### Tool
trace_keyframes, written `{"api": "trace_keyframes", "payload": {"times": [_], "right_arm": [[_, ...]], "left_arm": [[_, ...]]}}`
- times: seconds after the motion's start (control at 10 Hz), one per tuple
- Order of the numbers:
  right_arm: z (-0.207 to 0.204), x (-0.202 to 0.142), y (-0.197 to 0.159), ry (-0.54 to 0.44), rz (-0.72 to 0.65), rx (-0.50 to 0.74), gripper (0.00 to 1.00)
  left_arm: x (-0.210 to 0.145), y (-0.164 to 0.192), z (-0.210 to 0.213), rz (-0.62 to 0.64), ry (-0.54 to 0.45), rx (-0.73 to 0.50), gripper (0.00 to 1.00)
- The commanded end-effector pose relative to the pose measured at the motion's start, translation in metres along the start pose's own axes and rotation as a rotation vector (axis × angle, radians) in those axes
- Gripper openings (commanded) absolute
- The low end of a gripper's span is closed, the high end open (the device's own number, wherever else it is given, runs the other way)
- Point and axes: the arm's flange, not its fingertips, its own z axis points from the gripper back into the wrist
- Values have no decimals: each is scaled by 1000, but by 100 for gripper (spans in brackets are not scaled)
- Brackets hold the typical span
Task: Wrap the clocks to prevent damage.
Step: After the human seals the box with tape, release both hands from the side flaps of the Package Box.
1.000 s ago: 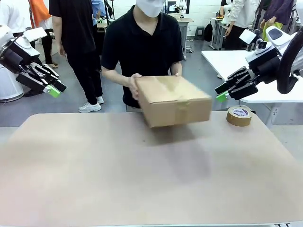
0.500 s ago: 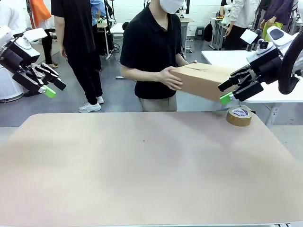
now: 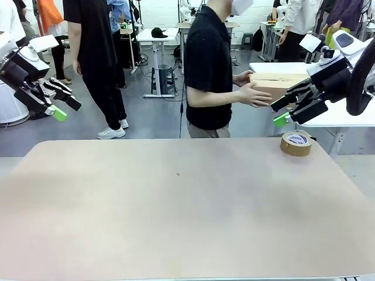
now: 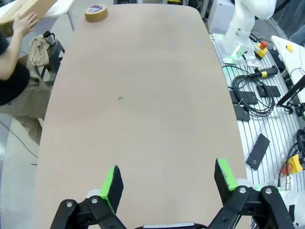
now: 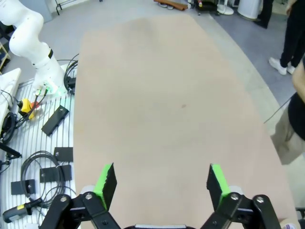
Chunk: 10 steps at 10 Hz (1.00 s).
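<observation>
While a cardboard box (image 3: 275, 88) is held in the person's hands (image 3: 255, 93) beyond the bench (image 3: 176, 205), both the left end effector (image 3: 58, 102) and right end effector (image 3: 290, 108) are seen spread wide and empty; a tape roll (image 3: 296, 143) rests near the bench's far right corner.

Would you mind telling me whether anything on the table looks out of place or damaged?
Nothing stands out: the round roll of brown packing tape lies flat near the beige table's far right edge, and no spill or damage shows.
</observation>
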Motion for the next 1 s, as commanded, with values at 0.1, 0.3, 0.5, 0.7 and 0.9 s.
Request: {"api": "trace_keyframes", "payload": {"times": [0.1, 0.3, 0.5, 0.7, 0.9], "right_arm": [[17, -16, -10, -229, -2, 50, 100], [39, -31, -9, -311, -6, 38, 100], [46, -42, -11, -308, -55, 10, 100], [53, -37, -9, -294, -39, 14, 100], [53, -37, -9, -294, -39, 14, 100]], "left_arm": [[-16, -3, 18, 14, -262, 55, 100], [-31, -10, 36, 26, -378, 68, 100], [-45, -7, 42, 74, -387, 71, 100], [-43, -7, 47, 71, -366, 72, 100], [-43, -7, 47, 71, -366, 72, 100]]}}
